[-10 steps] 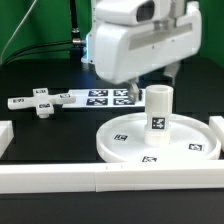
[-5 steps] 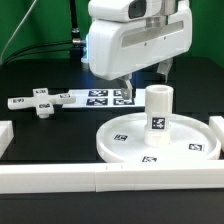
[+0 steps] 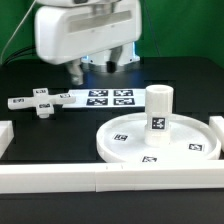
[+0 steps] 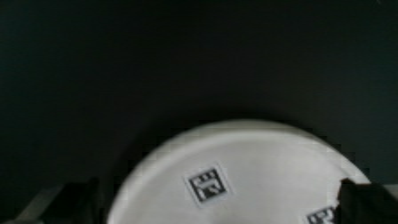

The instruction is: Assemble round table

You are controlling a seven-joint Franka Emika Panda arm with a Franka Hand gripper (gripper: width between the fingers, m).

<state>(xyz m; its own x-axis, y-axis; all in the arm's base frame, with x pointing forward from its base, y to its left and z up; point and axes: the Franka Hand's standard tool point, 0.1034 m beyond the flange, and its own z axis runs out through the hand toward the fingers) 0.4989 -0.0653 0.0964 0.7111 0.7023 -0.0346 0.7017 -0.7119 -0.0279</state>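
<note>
The post [image 3: 158, 108] stands on the disc [image 3: 118, 142]. The gripper [image 3: 94, 66] hovers wide open and empty. I judge the next move is to grasp the cross [image 3: 40, 104] on the exterior view's left.

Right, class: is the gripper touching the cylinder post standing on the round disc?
Apart. The exterior view shows the gripper higher than the cylinder post and off toward that view's left, with a plain dark gap between them.
</note>
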